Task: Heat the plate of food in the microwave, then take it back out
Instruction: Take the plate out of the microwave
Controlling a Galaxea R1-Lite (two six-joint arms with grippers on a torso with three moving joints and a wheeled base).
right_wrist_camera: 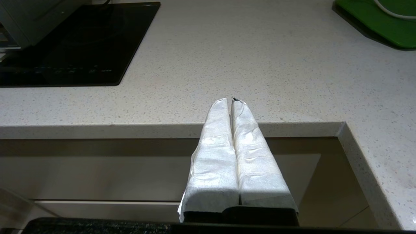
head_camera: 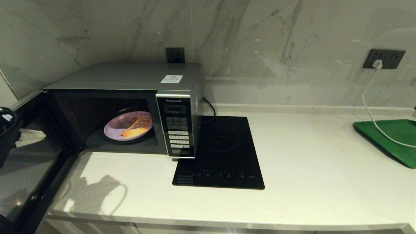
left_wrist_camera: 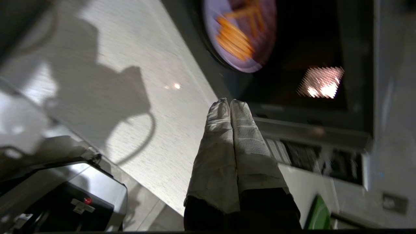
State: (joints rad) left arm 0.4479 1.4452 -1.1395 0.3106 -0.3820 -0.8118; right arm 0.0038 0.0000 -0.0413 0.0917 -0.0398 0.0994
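Observation:
The silver-grey microwave stands at the back left of the counter with its dark glass door swung wide open to the left. Inside, the pale lilac plate sits on the turntable with orange-yellow fries on it. In the left wrist view the plate lies ahead in the dark cavity. My left gripper is shut and empty, out in front of the oven's opening, apart from the plate. My right gripper is shut and empty, low at the counter's front edge.
A flat black induction hob lies just right of the microwave. A green tray sits at the far right with a white cable trailing onto it from a wall socket. The pale counter spreads between them.

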